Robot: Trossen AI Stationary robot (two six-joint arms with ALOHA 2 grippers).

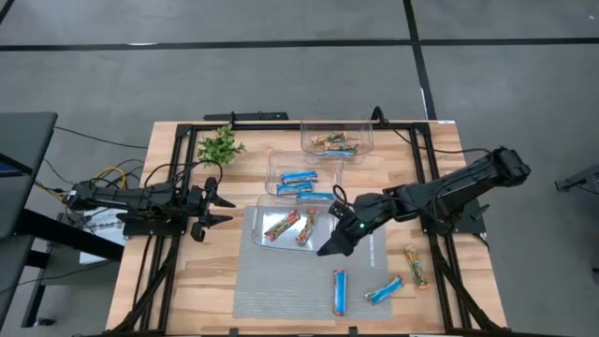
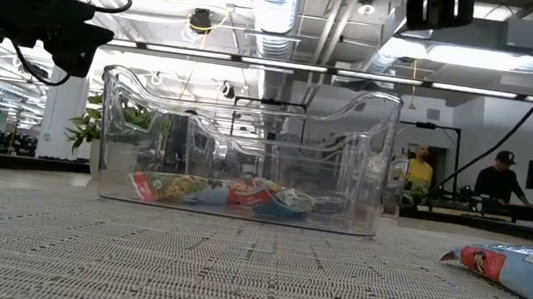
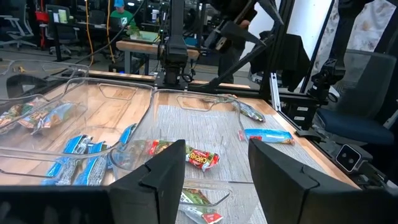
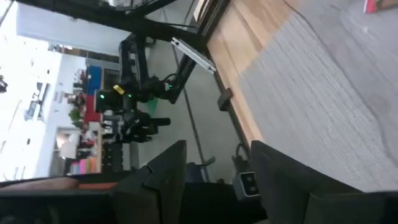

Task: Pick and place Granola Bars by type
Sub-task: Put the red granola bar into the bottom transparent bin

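Observation:
Three clear bins hold sorted Granola Bars: orange-brown ones in the far bin (image 1: 337,142), bright blue ones in the middle bin (image 1: 298,182), and red multicolour ones in the near bin (image 1: 288,226) (image 2: 231,194). Loose on the grey mat lie a red-and-blue bar (image 1: 340,290) (image 2: 519,274) and a blue bar (image 1: 384,290) (image 3: 267,134). An orange-brown bar (image 1: 416,265) lies on the wood to the mat's right. My right gripper (image 1: 329,248) (image 4: 217,155) hovers open and empty over the mat, just right of the near bin. My left gripper (image 1: 225,208) (image 3: 217,155) waits open at the table's left side.
A small green plant (image 1: 221,145) stands at the far left of the table. The black frame rails (image 1: 426,168) run along the table's sides. The mat (image 1: 281,290) has bare room on its near left part. People sit at desks in the room beyond (image 2: 499,181).

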